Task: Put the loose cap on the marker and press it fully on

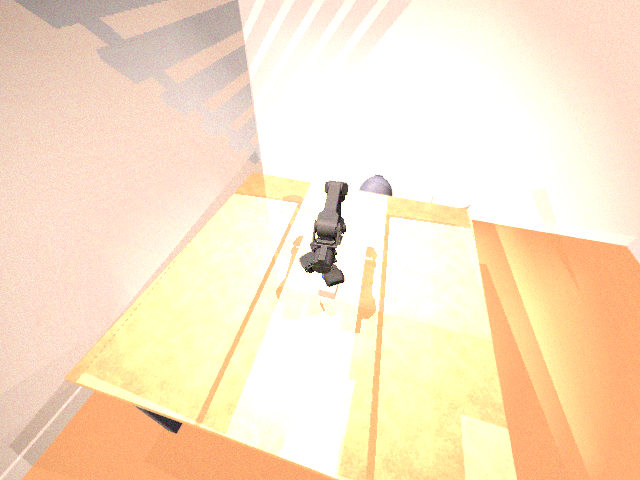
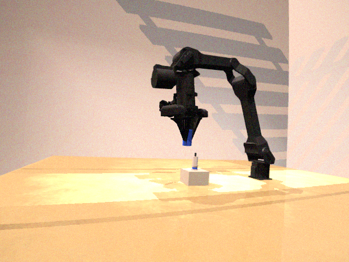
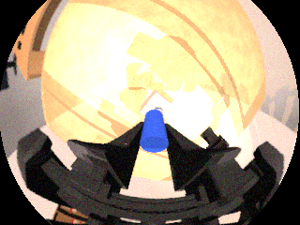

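Your gripper (image 1: 332, 276) (image 2: 187, 140) (image 3: 154, 125) has its fingers partly open, closed in on the blue cap (image 2: 187, 141) (image 3: 154, 131), which they grip from both sides. In the wrist view, one black finger presses the cap from the left and the other from the right, and the cap's rounded side faces you between them. In the exterior view, you have the cap up in the air, its lower end sticking out below the fingertips. From above, only a speck of blue shows beside the gripper, so that view won't tell you how it sits.

Just right of the cap and lower down in the exterior view, you can see the marker (image 2: 194, 162) standing upright in the pale holder block (image 2: 198, 177). Its dark tip is bare, its body is whitish, and a blue band shows where it meets the block. The cap and the marker are apart, with a gap between them. The block sits on the table (image 1: 170, 330) (image 2: 140, 239) (image 3: 89, 28), a yellowish wooden top with darker stripes and bright patches of light across it.

Farther right, you have the arm's base (image 2: 251, 177) on the same top. Behind it all, slatted shadows fall across the pale wall (image 1: 170, 129) (image 2: 84, 84). In the top view, a greyish-purple rounded thing (image 1: 376, 186) shows past the table's far edge, and to the right you see the orange floor (image 1: 594, 330).
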Controlling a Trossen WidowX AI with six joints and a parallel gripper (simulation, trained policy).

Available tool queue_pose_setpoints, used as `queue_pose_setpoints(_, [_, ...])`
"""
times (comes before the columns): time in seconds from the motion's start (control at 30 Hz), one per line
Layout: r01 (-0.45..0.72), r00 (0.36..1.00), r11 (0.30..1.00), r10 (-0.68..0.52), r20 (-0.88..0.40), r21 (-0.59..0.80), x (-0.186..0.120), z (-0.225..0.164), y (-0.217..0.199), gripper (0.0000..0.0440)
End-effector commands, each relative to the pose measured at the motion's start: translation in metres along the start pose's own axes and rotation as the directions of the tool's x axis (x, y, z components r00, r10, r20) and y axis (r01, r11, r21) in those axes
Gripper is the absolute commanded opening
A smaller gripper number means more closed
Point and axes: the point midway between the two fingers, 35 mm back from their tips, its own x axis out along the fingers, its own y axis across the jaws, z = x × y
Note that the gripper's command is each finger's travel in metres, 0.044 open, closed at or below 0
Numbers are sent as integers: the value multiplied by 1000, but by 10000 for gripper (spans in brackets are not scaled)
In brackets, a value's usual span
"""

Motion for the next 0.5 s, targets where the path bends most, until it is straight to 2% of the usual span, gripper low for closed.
queue_pose_setpoints(0.0, [10,1000,1000,-10,-9,-4,0,-7,-4,38])
queue_pose_setpoints(0.47, [26,999,999,-26,-19,-20,9,-18,-12,7])
